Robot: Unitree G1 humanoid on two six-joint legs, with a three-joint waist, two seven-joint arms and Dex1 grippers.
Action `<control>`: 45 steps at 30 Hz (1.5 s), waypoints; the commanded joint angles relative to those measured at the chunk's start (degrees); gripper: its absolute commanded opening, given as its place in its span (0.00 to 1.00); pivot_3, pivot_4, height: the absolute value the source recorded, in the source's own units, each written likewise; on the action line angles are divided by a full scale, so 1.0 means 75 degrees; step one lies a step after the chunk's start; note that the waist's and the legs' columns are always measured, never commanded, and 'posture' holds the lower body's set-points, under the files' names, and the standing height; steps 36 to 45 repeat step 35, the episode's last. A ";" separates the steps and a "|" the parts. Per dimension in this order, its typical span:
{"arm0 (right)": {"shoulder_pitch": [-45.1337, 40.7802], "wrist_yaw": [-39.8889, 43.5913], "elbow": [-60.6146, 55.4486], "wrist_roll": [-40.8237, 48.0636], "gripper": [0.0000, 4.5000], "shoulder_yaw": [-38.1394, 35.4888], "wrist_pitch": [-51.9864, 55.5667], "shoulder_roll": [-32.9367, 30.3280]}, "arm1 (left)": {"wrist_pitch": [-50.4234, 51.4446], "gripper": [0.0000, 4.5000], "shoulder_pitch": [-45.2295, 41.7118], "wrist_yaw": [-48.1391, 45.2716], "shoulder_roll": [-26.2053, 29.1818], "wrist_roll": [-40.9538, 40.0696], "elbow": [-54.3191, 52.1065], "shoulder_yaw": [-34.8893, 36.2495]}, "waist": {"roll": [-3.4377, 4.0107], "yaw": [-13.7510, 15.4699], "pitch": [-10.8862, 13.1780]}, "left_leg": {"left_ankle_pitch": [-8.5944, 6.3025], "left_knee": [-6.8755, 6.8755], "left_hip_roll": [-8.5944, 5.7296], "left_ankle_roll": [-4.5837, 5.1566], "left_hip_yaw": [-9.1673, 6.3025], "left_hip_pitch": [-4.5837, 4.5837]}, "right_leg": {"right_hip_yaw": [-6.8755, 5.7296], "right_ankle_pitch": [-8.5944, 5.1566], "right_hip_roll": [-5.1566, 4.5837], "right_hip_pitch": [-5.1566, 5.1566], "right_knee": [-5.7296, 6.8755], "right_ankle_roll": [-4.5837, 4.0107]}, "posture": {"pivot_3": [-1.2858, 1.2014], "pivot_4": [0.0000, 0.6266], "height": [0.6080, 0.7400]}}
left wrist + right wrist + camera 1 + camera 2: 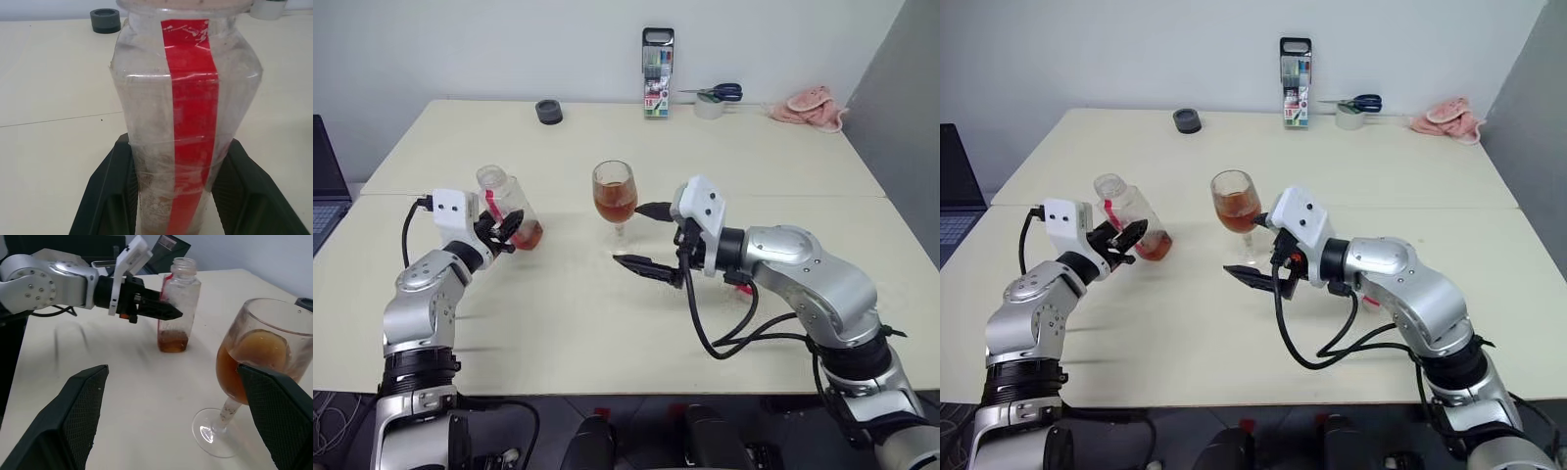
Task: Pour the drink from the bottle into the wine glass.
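Your left gripper (505, 231) pinches the uncapped bottle (509, 208) near the wine glass (615, 196); your right gripper (646, 253) stands spread beside the glass's stem.

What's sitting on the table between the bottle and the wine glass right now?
Nothing visible: bare table separates the bottle, held in the shut left gripper, from the wine glass. The open right gripper is beside the glass's right side.

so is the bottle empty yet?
Nearly: the bottle, cap off and held in the left gripper, has only a shallow layer of drink at its base. The wine glass is about half full.
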 commanded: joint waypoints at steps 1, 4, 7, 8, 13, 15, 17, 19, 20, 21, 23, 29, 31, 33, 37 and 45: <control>-0.0171 -0.0072 -0.0178 -0.0081 1.00 -0.0045 -0.0044 0.0058 | -0.0091 0.37 0.0128 0.0002 0.0082 0.0030 -0.0353 0.0021 | 0.0000 0.0002 0.0000 | 0.0000 0.0000 0.0000 0.0000 0.0001 0.0000 | 0.0001 0.0000 -0.0001 0.0000 -0.0001 0.0000 | 0.52 0.24 1.00; -0.0164 -0.0067 -0.0176 -0.0103 1.00 -0.0046 -0.0048 0.0108 | -0.0063 0.45 0.0165 0.0058 0.0034 -0.0006 -0.0397 0.0066 | 0.0000 0.0002 0.0000 | -0.0001 -0.0001 0.0001 0.0000 -0.0001 0.0000 | 0.0000 0.0000 0.0000 0.0000 -0.0001 0.0000 | 0.52 0.24 1.00; -0.0146 -0.0052 -0.0204 -0.0120 1.00 -0.0064 -0.0033 0.0134 | -0.0090 0.66 0.0217 0.0083 0.0020 -0.0010 -0.0469 0.0080 | 0.0000 0.0002 0.0000 | -0.0001 -0.0001 0.0001 0.0001 0.0001 0.0001 | 0.0001 0.0000 0.0000 0.0000 -0.0001 0.0000 | 0.52 0.24 1.00; -0.0142 -0.0048 -0.0212 -0.0124 1.00 -0.0067 -0.0030 0.0140 | -0.0103 0.74 0.0236 0.0072 0.0032 -0.0002 -0.0490 0.0067 | 0.0000 0.0002 0.0000 | -0.0001 -0.0001 0.0000 0.0001 0.0000 0.0001 | 0.0000 0.0000 0.0000 0.0000 -0.0001 0.0000 | 0.52 0.24 1.00; -0.0104 -0.0007 -0.0207 -0.0145 1.00 -0.0041 -0.0070 0.0148 | -0.0358 1.00 0.0350 0.0045 0.0100 0.0187 -0.0584 -0.0045 | 0.0000 0.0002 0.0000 | -0.0002 -0.0002 0.0000 0.0002 0.0000 0.0001 | 0.0000 0.0000 0.0000 0.0000 -0.0001 0.0000 | 0.52 0.24 1.00; 0.0046 -0.0018 -0.0240 -0.0284 1.00 -0.0006 -0.0234 0.0069 | -0.0605 1.00 0.0482 0.0054 0.0097 0.0314 -0.0708 -0.0099 | 0.0000 0.0004 0.0000 | -0.0002 -0.0002 0.0000 0.0002 0.0000 0.0000 | 0.0000 0.0000 0.0000 0.0000 -0.0002 0.0000 | 0.52 0.24 1.00; 0.0388 -0.0007 -0.0286 -0.0575 1.00 0.0041 -0.0656 -0.0115 | -0.0861 1.00 0.0668 0.0041 0.0051 0.0352 -0.0898 -0.0084 | 0.0000 0.0012 0.0000 | -0.0002 -0.0003 0.0001 0.0002 -0.0001 0.0001 | 0.0000 0.0000 -0.0001 0.0000 -0.0003 0.0000 | 0.52 0.24 1.00; 0.0958 -0.0084 -0.0405 -0.0734 1.00 -0.0056 -0.1130 -0.0140 | -0.0980 1.00 0.0949 -0.0015 -0.0001 0.0245 -0.1211 0.0006 | -0.0002 0.0030 -0.0001 | -0.0002 -0.0004 0.0000 0.0001 0.0001 0.0000 | 0.0001 0.0000 -0.0004 0.0000 -0.0005 0.0000 | 0.52 0.24 1.00; 0.1390 -0.0173 -0.0419 -0.0810 1.00 -0.0149 -0.1544 -0.0055 | -0.0927 1.00 0.1115 0.0049 -0.0055 0.0161 -0.1413 0.0091 | -0.0001 0.0037 -0.0001 | -0.0002 -0.0006 0.0001 0.0001 0.0001 0.0000 | 0.0001 0.0000 -0.0005 0.0000 -0.0008 0.0000 | 0.52 0.24 1.00; 0.1809 -0.0291 -0.0393 -0.0985 1.00 -0.0185 -0.1980 -0.0004 | -0.1033 1.00 0.1278 0.0140 -0.0104 0.0186 -0.1566 0.0140 | -0.0002 0.0043 -0.0001 | -0.0003 -0.0008 0.0001 0.0001 0.0004 0.0000 | 0.0004 0.0000 -0.0007 0.0001 -0.0009 0.0000 | 0.52 0.24 1.00; 0.2581 -0.0482 -0.0202 -0.1366 1.00 -0.0212 -0.2845 0.0079 | -0.1222 1.00 0.1584 0.0383 -0.0146 0.0418 -0.1804 0.0123 | -0.0002 0.0052 -0.0001 | -0.0003 -0.0014 0.0003 0.0001 0.0004 0.0000 | 0.0004 0.0000 -0.0008 0.0001 -0.0010 0.0001 | 0.52 0.24 1.00; 0.4325 -0.1751 0.1157 -0.1901 1.00 -0.0786 -0.5062 0.1410 | -0.1022 1.00 0.2506 0.1100 -0.0540 0.0749 -0.2636 -0.0023 | -0.0002 0.0067 -0.0002 | -0.0003 -0.0027 0.0009 0.0001 0.0018 0.0024 | 0.0016 0.0000 0.0002 0.0008 -0.0005 0.0003 | 0.52 0.24 1.00; 0.4545 -0.1914 0.1437 -0.2067 1.00 -0.0766 -0.5553 0.1708 | -0.1215 1.00 0.2654 0.1195 -0.0728 0.0746 -0.2697 0.0023 | -0.0002 0.0070 -0.0001 | -0.0003 -0.0029 0.0010 0.0000 0.0021 0.0029 | 0.0018 0.0000 0.0003 0.0011 -0.0005 0.0003 | 0.52 0.24 1.00; 0.4632 -0.2072 0.1578 -0.2106 1.00 -0.0781 -0.5792 0.1953 | -0.1348 1.00 0.2744 0.1228 -0.0814 0.0798 -0.2723 0.0014 | -0.0002 0.0073 -0.0001 | -0.0002 -0.0029 0.0009 0.0000 0.0020 0.0029 | 0.0017 0.0000 0.0003 0.0011 -0.0005 0.0003 | 0.52 0.24 1.00; 0.4631 -0.2108 0.1666 -0.2082 1.00 -0.0810 -0.5912 0.2074 | -0.1627 1.00 0.2791 0.1252 -0.0895 0.0843 -0.2716 0.0028 | -0.0002 0.0072 -0.0001 | -0.0002 -0.0031 0.0010 0.0000 0.0023 0.0031 | 0.0018 0.0000 0.0005 0.0011 -0.0005 0.0003 | 0.52 0.24 1.00; 0.4631 -0.2108 0.1666 -0.2082 1.00 -0.0810 -0.5912 0.2074 | -0.1627 1.00 0.2791 0.1252 -0.0895 0.0843 -0.2716 0.0028 | -0.0002 0.0072 -0.0001 | -0.0002 -0.0031 0.0010 0.0000 0.0023 0.0031 | 0.0018 0.0000 0.0005 0.0011 -0.0005 0.0003 | 0.52 0.24 1.00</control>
